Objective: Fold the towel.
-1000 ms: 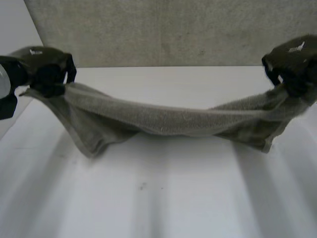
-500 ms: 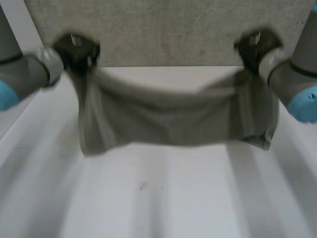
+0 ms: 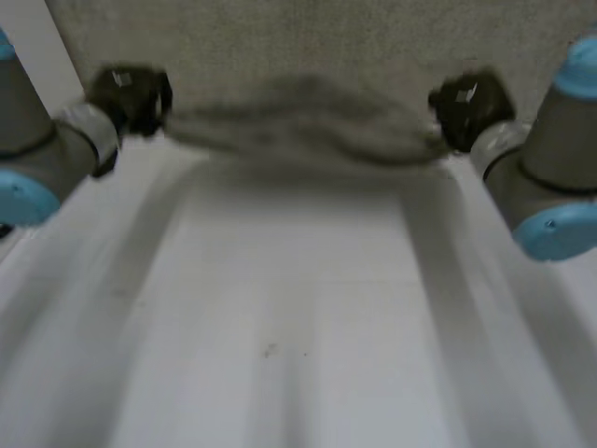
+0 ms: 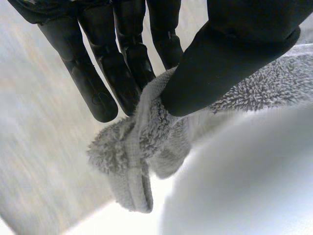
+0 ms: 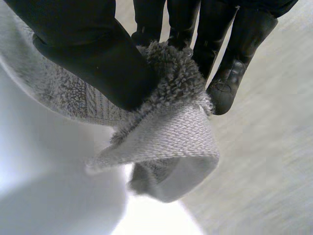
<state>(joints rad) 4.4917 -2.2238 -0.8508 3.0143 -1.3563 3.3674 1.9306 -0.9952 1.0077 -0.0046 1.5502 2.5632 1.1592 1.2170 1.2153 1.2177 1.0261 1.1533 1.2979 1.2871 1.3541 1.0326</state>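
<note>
A grey terry towel (image 3: 298,126) is stretched in the air between my two hands near the table's far edge. My left hand (image 3: 131,95) holds its left end; in the left wrist view the thumb (image 4: 230,63) pinches a towel corner (image 4: 132,156) against the fingers (image 4: 93,88). My right hand (image 3: 468,107) holds the right end; in the right wrist view the thumb (image 5: 93,54) presses the hemmed corner (image 5: 166,137) against the fingers (image 5: 230,73). Both hands are shut on the cloth.
The white table (image 3: 298,317) spreads out below and in front of the towel. A grey wall panel (image 3: 308,37) stands right behind the table's far edge. My two arms (image 3: 47,159) (image 3: 546,187) reach forward along either side.
Both hands have swung forward toward the far edge, carrying the towel. The towel, which sagged low over the table, is now raised and bunched between them.
</note>
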